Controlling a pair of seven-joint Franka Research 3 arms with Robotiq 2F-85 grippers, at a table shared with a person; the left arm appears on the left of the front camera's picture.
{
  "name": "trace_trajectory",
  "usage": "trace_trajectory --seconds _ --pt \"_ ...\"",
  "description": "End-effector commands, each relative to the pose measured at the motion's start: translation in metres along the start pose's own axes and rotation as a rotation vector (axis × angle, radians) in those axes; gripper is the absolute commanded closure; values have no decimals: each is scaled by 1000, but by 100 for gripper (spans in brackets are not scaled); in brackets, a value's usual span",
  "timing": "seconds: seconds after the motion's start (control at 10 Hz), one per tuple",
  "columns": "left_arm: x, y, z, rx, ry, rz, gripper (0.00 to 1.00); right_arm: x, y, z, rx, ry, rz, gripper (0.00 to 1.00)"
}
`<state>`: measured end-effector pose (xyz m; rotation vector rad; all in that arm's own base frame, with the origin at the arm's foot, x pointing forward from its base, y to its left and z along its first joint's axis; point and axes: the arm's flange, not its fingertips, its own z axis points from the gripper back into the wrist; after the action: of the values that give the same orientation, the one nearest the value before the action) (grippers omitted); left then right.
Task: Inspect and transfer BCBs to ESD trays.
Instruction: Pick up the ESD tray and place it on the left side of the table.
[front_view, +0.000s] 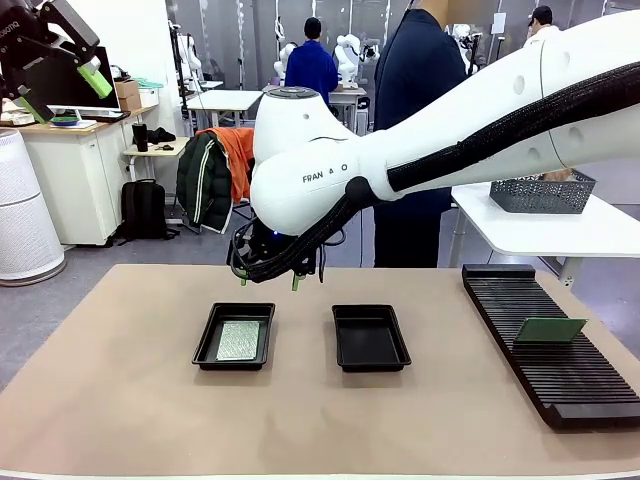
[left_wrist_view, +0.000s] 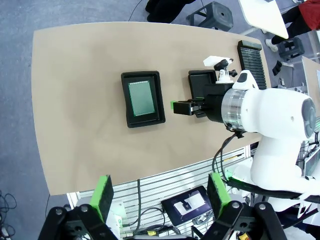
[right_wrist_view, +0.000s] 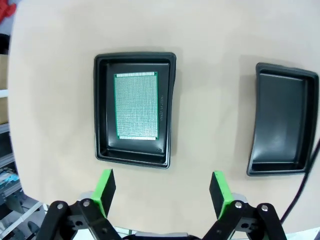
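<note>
Two black ESD trays lie side by side on the tan table. The left tray (front_view: 207, 345) (left_wrist_view: 125, 100) (right_wrist_view: 102, 110) holds a flat green BCB (front_view: 240, 341) (left_wrist_view: 141, 97) (right_wrist_view: 136, 106). The right tray (front_view: 370, 340) (right_wrist_view: 282, 125) is empty; the right arm partly hides it (left_wrist_view: 200, 76) in the left wrist view. Another BCB (front_view: 550, 330) stands in the black slotted rack (front_view: 545, 365). My right gripper (front_view: 268, 281) (left_wrist_view: 175, 106) (right_wrist_view: 163, 188) hovers open above the near rim of the left tray, holding nothing. My left gripper (front_view: 62, 90) (left_wrist_view: 161, 194) is raised high at the left, open and empty.
The rack (left_wrist_view: 250, 55) runs along the table's right side. A person (front_view: 415, 120) stands at the far side behind my right arm. A grey mesh basket (front_view: 540, 193) sits on a white side table.
</note>
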<state>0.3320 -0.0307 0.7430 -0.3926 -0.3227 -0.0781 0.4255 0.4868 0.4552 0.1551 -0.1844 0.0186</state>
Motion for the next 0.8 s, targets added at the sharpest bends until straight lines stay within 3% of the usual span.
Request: trace_trajectory --seconds 0.0,0.5,0.7 --pt "9 5 -39 37 33 -18 0 -11 -16 30 61 12 -61 0" --pt "-19 1 -152 131 129 -37 0 -7 -97 74 301 87 -214 0" --pt "-26 -3 -205 176 110 -42 0 -3 -125 76 376 102 -253 0"
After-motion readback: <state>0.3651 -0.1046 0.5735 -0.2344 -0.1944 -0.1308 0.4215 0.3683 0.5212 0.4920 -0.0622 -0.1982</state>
